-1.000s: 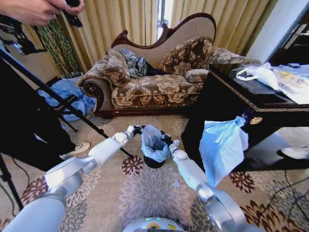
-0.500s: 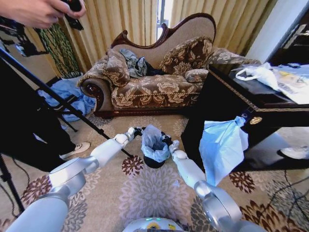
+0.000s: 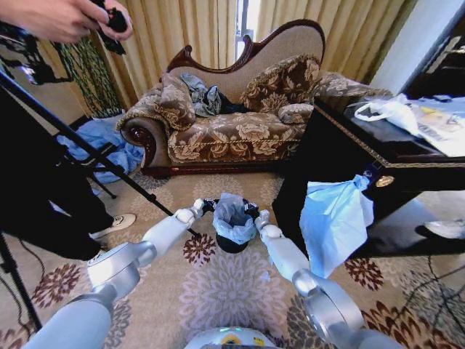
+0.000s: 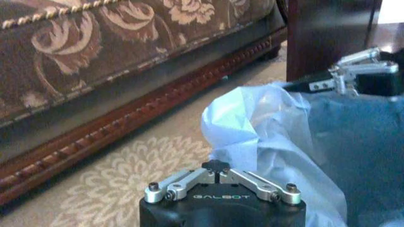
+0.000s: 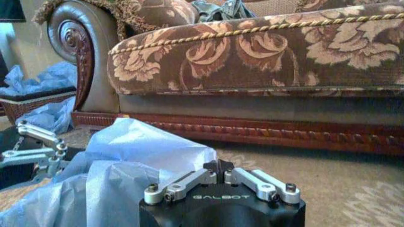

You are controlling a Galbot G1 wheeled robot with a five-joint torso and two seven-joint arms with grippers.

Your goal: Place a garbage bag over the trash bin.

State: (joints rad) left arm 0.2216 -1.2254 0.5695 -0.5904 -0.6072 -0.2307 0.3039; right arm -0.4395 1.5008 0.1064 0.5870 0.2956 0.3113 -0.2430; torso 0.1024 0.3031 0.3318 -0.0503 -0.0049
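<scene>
Big patterned sofa (image 3: 232,109) across the back of the room, and everything here is placed off it. In front of the sofa, out on the floral carpet (image 3: 218,291), stands the small black trash bin (image 3: 231,243), just its lower part visible under plastic. The garbage bag (image 3: 232,217) is draped over the bin's mouth, crumpled and bunched up above the rim, light blue and translucent.

Both arms reach toward the sofa and meet at the bin. The left gripper (image 3: 208,206) sits at the bag's edge on the bin's left side; in the left wrist view (image 4: 218,166) its fingers are drawn right together with a pinch of the blue film caught at the tips. The right gripper (image 3: 253,213) is on the opposite side of the bin; in the right wrist view (image 5: 218,165) its fingers are likewise closed tight, clamped on a fold of the bag, with the sofa's carved wooden base straight ahead.

Beside the sofa's right end, a dark cabinet (image 3: 349,174) has a larger bunch of light-blue plastic (image 3: 334,218) hanging off its front.
</scene>
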